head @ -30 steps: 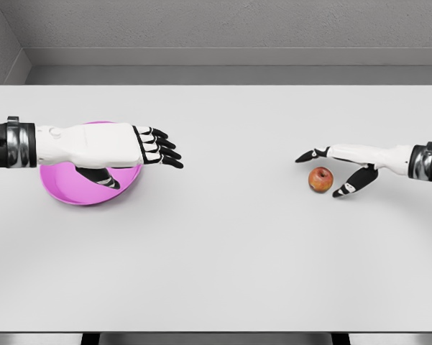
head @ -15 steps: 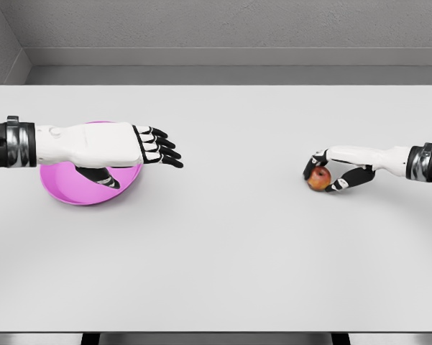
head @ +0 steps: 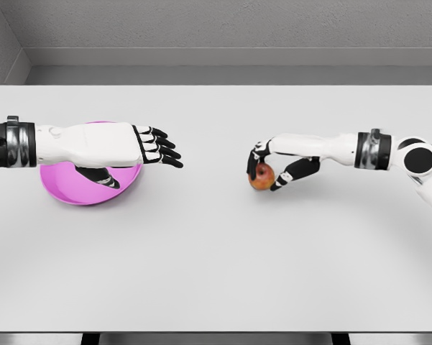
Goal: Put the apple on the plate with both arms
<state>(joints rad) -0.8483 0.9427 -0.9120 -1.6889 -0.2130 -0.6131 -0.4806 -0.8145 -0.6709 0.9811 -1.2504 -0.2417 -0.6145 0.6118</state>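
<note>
A small red apple [head: 263, 177] is held near the middle of the white table [head: 216, 251], with my right hand [head: 266, 167] shut on it from above and the side. The pink plate [head: 75, 188] lies at the left of the table, partly hidden by my left hand [head: 147, 149]. That hand hovers over the plate's right side, palm down, its fingers stretched out flat and holding nothing. A gap of roughly a hand's length separates the left fingertips from the apple.
A grey wall runs along the table's far edge. The table's front edge [head: 216, 332] shows at the bottom of the view.
My right hand closed its fingers on the apple, then carried it leftward toward the table's middle. The left hand and the plate have stayed still.
</note>
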